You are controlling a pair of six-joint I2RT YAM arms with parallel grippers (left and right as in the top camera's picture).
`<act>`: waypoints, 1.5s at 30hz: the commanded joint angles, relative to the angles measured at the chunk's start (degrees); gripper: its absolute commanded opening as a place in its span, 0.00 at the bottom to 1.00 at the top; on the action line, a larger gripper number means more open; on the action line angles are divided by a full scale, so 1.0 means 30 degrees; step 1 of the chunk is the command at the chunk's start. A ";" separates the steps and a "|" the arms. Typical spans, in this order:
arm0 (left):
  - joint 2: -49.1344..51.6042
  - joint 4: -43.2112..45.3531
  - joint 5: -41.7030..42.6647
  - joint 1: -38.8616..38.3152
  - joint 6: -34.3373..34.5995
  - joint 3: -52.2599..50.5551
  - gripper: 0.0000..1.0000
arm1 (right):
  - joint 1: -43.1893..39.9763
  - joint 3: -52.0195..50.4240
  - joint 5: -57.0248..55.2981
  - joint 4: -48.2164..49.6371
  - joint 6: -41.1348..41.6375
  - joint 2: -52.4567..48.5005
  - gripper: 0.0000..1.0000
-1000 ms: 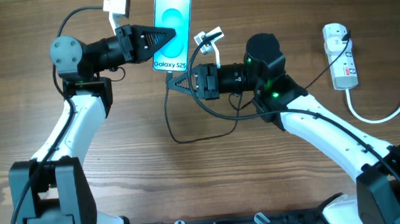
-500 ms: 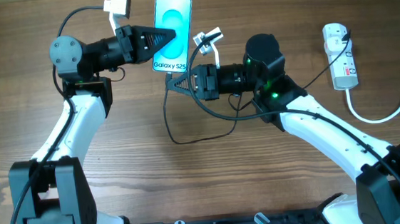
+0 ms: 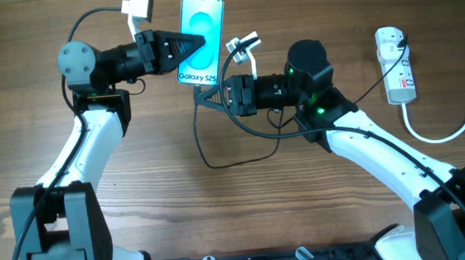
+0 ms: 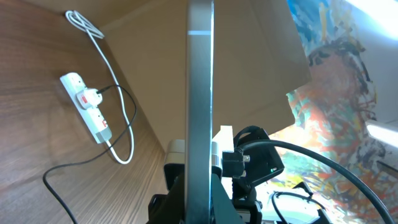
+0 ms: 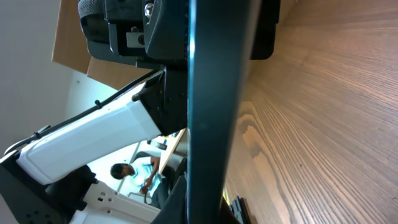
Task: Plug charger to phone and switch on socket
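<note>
The phone [image 3: 204, 24] hangs above the table with its turquoise screen facing up. My left gripper [image 3: 198, 43] is shut on it from the left. In the left wrist view the phone [image 4: 200, 93] is a grey edge-on bar running down between that gripper's [image 4: 200, 186] jaws. My right gripper [image 3: 205, 96] sits shut just under the phone's bottom edge. The charger [image 3: 218, 163] runs out of it as a thin black cable; its tip is hidden. In the right wrist view the phone's edge [image 5: 214, 93] fills the middle above the right gripper [image 5: 205, 199]. The socket [image 3: 396, 66] lies at far right.
A white plug [image 3: 398, 46] sits in the socket, and the charger cable loops across the table below the right arm. A thick white cord [image 3: 464, 120] curves from the socket toward the right edge. The left wrist view shows the socket [image 4: 87, 109] at upper left.
The slack loop of the charger cable has slid a little to the right on the table. Both grippers and the phone stay almost still.
</note>
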State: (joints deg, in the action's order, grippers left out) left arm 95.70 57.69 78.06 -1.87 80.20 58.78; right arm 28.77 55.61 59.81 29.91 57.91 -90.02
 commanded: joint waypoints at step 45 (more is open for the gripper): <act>-0.0401 -0.1821 -0.1814 -0.0969 -0.0678 0.0102 0.04 | -0.1078 0.0291 0.1341 -0.0984 -0.1792 -0.0175 0.29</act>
State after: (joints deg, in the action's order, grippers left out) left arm 95.70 51.64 73.14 -4.47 79.70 58.83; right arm 25.08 55.64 64.05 26.24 53.45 -90.04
